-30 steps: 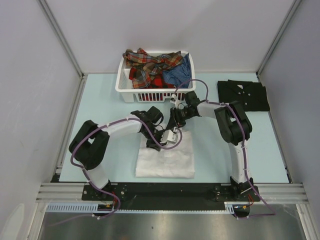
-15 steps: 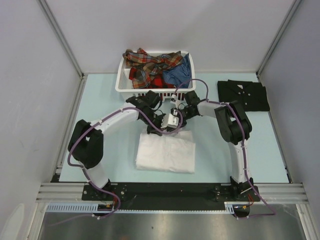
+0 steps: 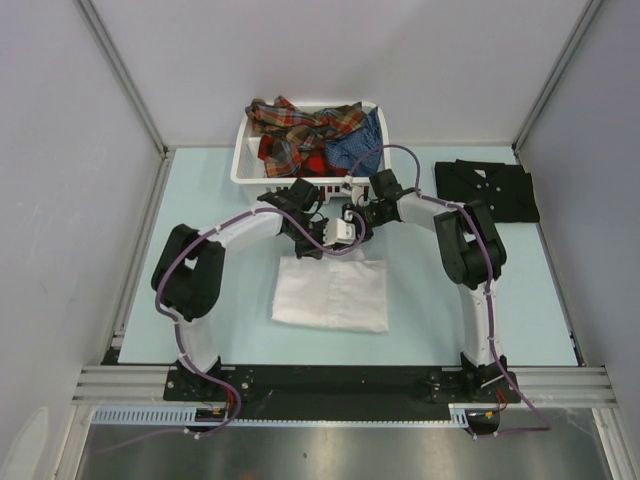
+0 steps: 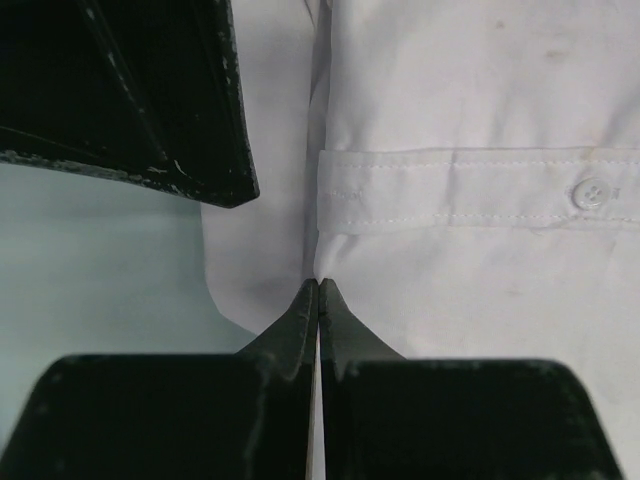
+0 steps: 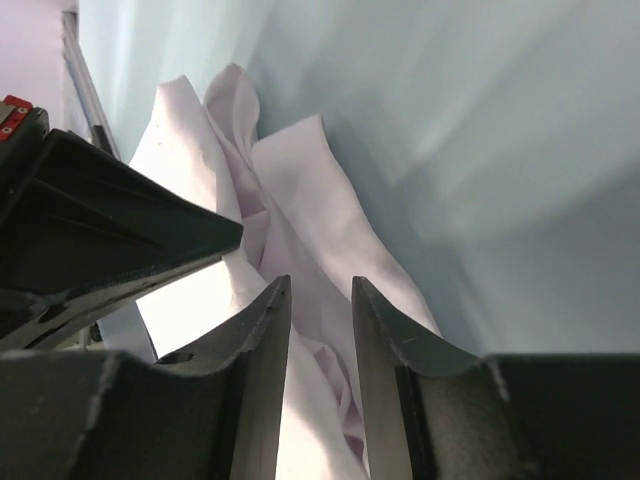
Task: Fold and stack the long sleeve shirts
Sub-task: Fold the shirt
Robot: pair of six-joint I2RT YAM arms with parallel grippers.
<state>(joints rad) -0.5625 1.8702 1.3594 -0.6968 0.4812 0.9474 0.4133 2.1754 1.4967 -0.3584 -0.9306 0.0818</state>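
Cloth lies folded in the middle of the table (image 3: 220,290): the white shirt (image 3: 332,295) forms a flat rectangle a little toward the near edge, with its button placket showing in the left wrist view. Both arms reach in to its far edge and meet there, just in front of the basket (image 3: 243,165). The left gripper (image 4: 318,285) has its jaws pressed fully together, tips resting at a fold of the white shirt; whether a layer is nipped between them cannot be told. The right gripper (image 5: 319,283) has its jaws partly closed with a raised, crumpled bunch of the white cloth between them. The black shirt (image 3: 487,188) lies folded near the far right corner. Plaid shirts (image 3: 300,130) and a blue shirt (image 3: 358,145) are heaped in the basket at the far edge.
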